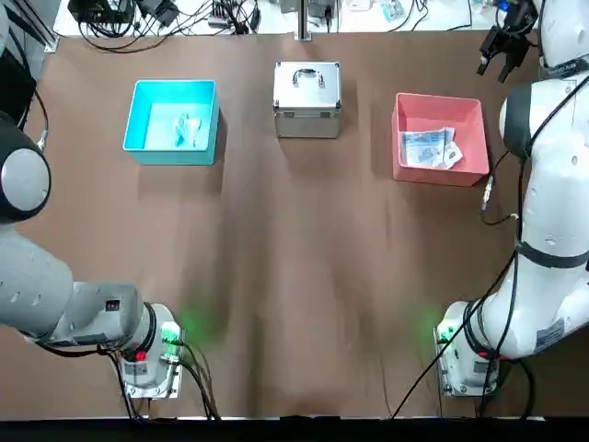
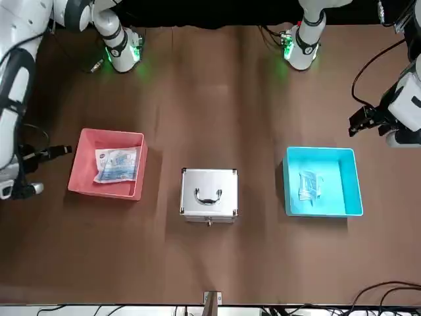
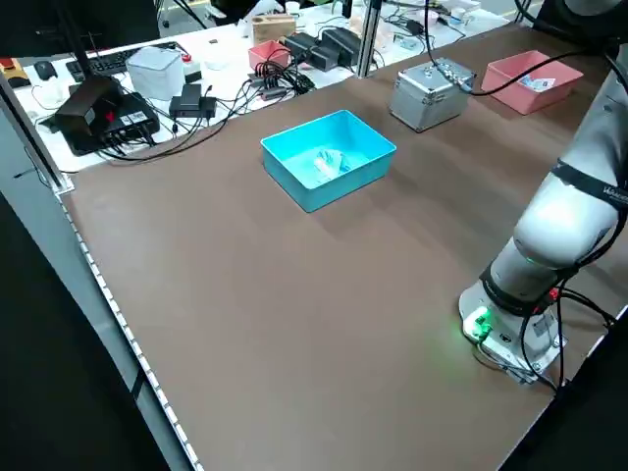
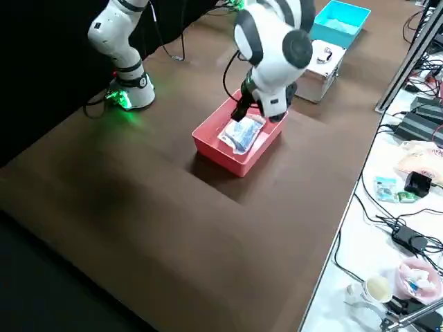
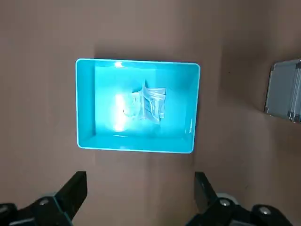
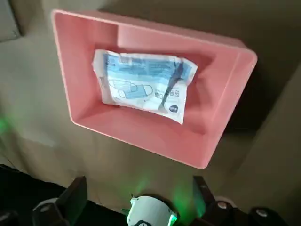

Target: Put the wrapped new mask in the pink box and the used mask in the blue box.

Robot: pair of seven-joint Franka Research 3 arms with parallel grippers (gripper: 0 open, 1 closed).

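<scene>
While the wrapped new mask [image 6: 143, 86] lies flat inside the pink box [image 1: 440, 173], the used mask [image 5: 146, 103] sits crumpled on the floor of the blue box [image 5: 84, 107]. Between the two boxes on the brown counter [image 1: 304, 276] stands a silver metal case [image 1: 307, 98] with its handle up. Hovering high above the blue box, the left gripper [image 5: 138, 197] has its fingers spread wide and empty. Likewise, the right gripper [image 6: 136, 202] hangs above the pink box, spread apart and holding nothing.

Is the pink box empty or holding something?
Holding something: the wrapped new mask lies flat inside the pink box, within its walls.
</scene>
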